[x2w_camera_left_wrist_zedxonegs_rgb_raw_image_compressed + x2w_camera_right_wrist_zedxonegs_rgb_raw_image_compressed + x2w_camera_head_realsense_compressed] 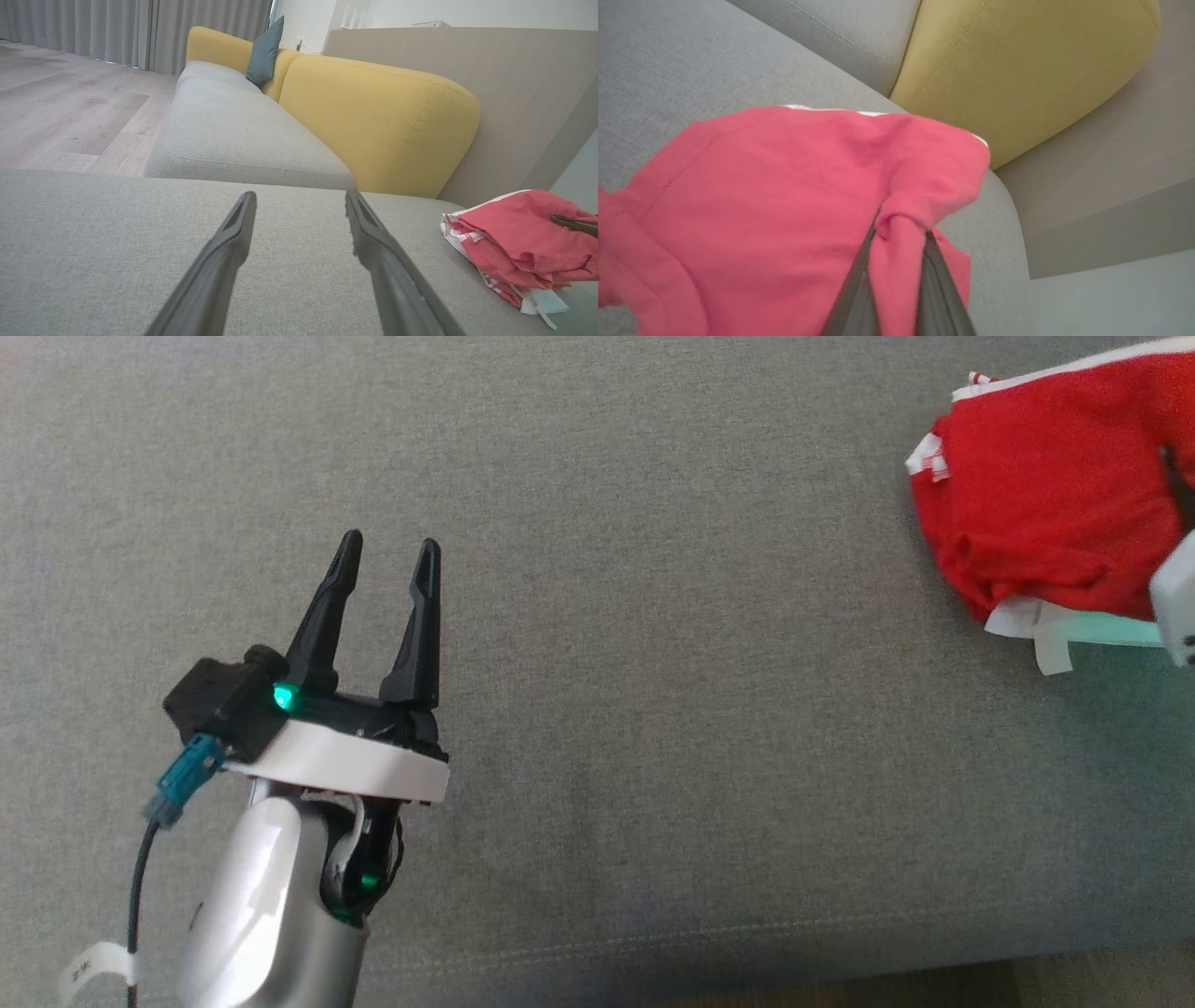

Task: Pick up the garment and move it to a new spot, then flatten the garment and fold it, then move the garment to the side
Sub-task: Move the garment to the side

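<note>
garment (761,196) bunched on grey seat (668,70), pinched by right tool (902,226).

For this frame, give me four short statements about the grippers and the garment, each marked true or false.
1. The right gripper is shut on the red garment. True.
2. The left gripper is open. True.
3. The left gripper touches the garment. False: it is well apart from it, with bare grey cushion between them.
4. The garment is spread flat. False: it is bunched in a heap.
</note>
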You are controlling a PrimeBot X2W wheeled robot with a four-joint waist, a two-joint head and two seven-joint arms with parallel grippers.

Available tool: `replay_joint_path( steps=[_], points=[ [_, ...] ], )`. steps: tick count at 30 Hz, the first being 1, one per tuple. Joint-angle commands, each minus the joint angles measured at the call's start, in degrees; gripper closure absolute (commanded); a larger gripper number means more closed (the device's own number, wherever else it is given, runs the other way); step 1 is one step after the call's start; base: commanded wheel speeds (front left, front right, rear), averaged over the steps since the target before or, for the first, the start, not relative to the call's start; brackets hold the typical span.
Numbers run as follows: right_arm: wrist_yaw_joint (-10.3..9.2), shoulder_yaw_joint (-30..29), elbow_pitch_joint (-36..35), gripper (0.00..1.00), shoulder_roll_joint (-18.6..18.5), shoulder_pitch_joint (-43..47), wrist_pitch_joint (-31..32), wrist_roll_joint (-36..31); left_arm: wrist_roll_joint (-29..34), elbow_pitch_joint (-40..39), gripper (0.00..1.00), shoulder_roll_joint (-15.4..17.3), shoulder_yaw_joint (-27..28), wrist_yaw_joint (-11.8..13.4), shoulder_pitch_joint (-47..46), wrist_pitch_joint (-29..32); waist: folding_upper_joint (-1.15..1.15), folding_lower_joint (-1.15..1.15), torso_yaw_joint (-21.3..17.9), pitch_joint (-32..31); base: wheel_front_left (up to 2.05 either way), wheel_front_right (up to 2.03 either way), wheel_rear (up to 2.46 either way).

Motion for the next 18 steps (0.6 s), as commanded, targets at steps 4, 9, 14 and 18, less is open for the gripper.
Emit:
replay_joint_path(
  steps=[4,9,14,18],
  points=[
    [0.37,-2.9,-5.2,1.00,-3.7,2.8,3.7,-0.8,0.2,-1.9,0.00,0.5,2.0,-0.2,-1.8,-0.3,0.00,0.00,0.1,-0.1,0.00,0.00,0.00],
    [0.37,-6.7,-10.2,1.00,-4.3,5.3,5.8,-2.8,0.1,-2.1,0.00,0.5,2.0,-0.3,-1.8,-0.3,0.00,0.00,0.2,0.0,0.00,0.00,0.00],
    [0.37,-10.1,-13.5,1.00,-3.0,7.4,6.3,-3.2,0.3,-2.0,0.00,0.5,2.1,-0.3,-1.5,-0.3,0.00,0.00,0.0,-0.1,0.00,0.00,0.00],
    [0.37,-12.6,-14.5,1.00,-1.4,8.5,6.5,-3.5,0.6,-1.9,0.00,0.5,2.1,-0.4,-1.4,-0.3,0.00,0.00,-0.2,-0.2,0.00,0.00,0.00]
  ],
)
